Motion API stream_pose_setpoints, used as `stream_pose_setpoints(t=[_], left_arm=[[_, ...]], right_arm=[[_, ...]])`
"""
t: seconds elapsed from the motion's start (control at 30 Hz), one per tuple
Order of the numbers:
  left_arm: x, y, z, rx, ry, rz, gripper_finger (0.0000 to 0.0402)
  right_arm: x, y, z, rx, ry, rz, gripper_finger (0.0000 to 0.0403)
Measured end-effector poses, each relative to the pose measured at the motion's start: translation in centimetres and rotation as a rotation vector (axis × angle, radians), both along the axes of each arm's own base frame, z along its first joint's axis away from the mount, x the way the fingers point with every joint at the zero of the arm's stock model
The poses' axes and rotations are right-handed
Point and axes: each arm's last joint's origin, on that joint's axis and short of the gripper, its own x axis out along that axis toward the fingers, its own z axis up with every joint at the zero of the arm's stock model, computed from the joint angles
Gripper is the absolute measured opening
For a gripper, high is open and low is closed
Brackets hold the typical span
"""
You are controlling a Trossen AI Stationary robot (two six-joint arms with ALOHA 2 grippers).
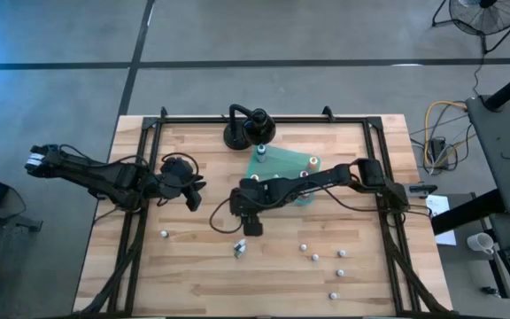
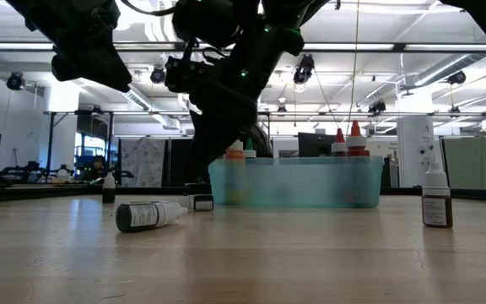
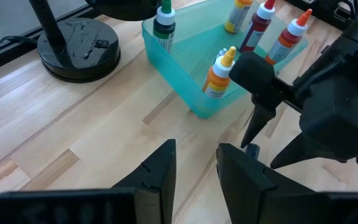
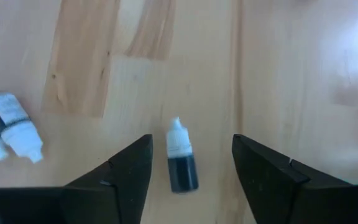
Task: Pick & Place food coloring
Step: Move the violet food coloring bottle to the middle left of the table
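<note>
Presently, the teal tray (image 3: 166, 59) sits on the wooden table (image 1: 193, 275) near its far middle, just beside the black round-based stand (image 3: 79, 48). In the left wrist view the tray holds five upright bottles of food coloring: a green-capped one (image 3: 164, 25) at the corner nearest the stand, an orange-bodied one with a yellow tip (image 3: 219, 76) against the near wall, and three more toward the far side, one yellow (image 3: 236, 14), one dark red (image 3: 258, 26) and one orange-red (image 3: 289, 36). The low view confirms their coloured tips rising above the tray's rim. The right gripper (image 4: 191, 163) hangs low over the table in front of the tray, jaws spread apart and holding nothing; a small dark-bodied bottle with a white cap (image 4: 181, 157) lies on the wood between its fingers, free of both. Another bottle (image 4: 8, 127) lies on its side close by, with a white cap or bottle just beside it. Several further small bottles (image 1: 323, 260) stand scattered across the near right part of the table, and a single one (image 1: 164, 234) stands apart at the near left. The left gripper (image 3: 196, 167) hovers to the left of the tray, its fingers partly parted with nothing between them.
</note>
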Motion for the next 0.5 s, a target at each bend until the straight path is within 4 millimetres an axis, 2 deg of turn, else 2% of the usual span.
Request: stream_pose_setpoints(t=[0.1, 0.33, 0.5], left_arm=[[0.0, 0.0, 0.0, 0.0, 0.0, 0.0, 0.009], [0.0, 0.0, 0.0, 0.0, 0.0, 0.0, 0.009], [0.0, 0.0, 0.0, 0.0, -0.001, 0.0, 0.009]], right_arm=[[0.2, 0.0, 0.1, -0.008, -0.022, 0.016, 0.0219], [0.1, -0.1, -1.2, 0.002, 0.043, -0.015, 0.0221], [1.5, 0.1, -1.0, 0.009, 0.019, -0.018, 0.0221]])
